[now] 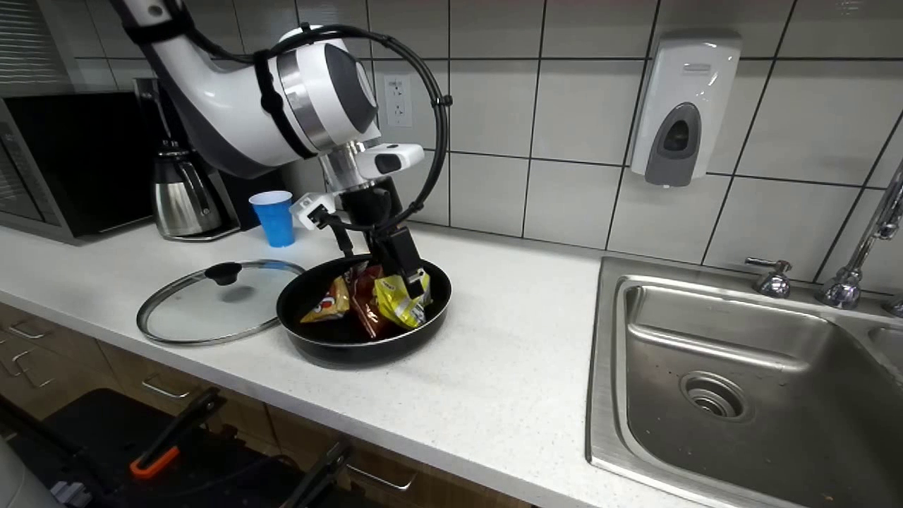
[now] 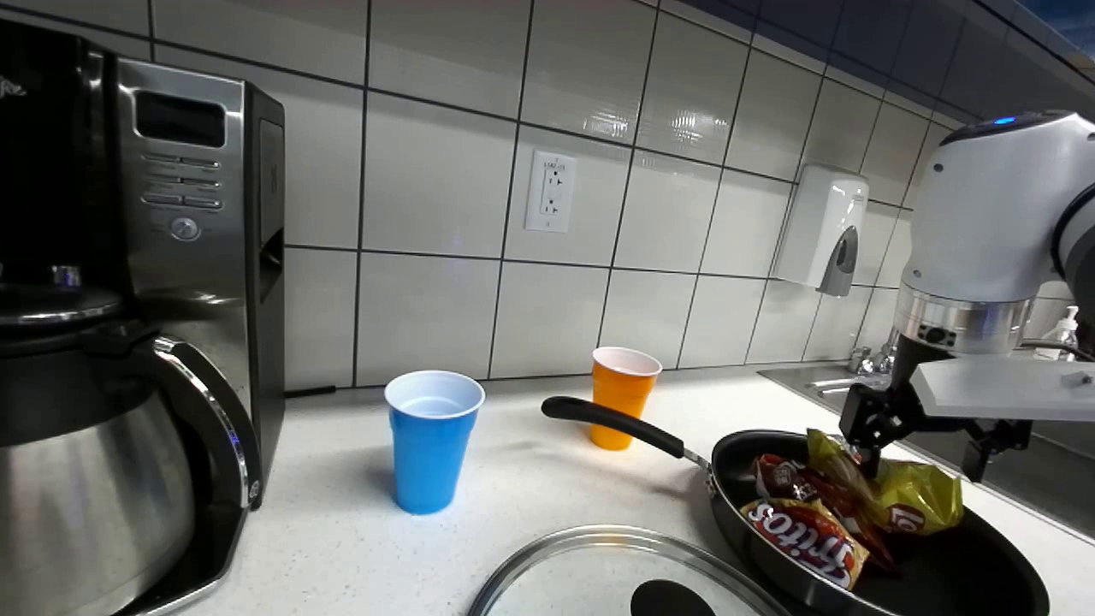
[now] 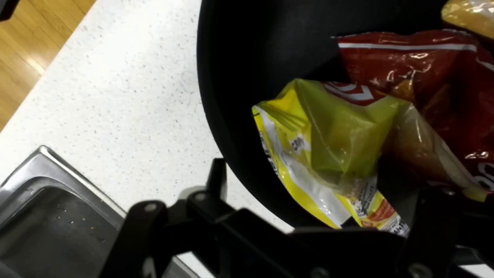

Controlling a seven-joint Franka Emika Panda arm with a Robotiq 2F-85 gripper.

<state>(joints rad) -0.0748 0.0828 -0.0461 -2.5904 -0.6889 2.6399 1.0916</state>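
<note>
A black frying pan [image 1: 356, 353] sits on the white counter and also shows in an exterior view [image 2: 729, 522]. It holds a yellow chip bag [image 1: 396, 300], a dark red bag [image 1: 365, 305] and an orange Fritos bag [image 2: 808, 541]. My gripper [image 2: 922, 462] is open, pointing down over the pan, with its fingers spread around the yellow bag's area. In the wrist view the gripper [image 3: 328, 189] has one finger beyond the pan rim and one over the pan. The yellow bag [image 3: 343, 131] lies between and ahead of them; I cannot tell if it is touched.
A glass lid [image 1: 224, 273] with a black knob lies beside the pan. A blue cup [image 2: 434, 453], an orange cup [image 2: 623, 398] and the pan's handle [image 2: 612, 423] are behind. A coffee maker [image 2: 192, 257] and microwave [image 1: 77, 162] stand at one end, a steel sink [image 1: 605, 367] at the other.
</note>
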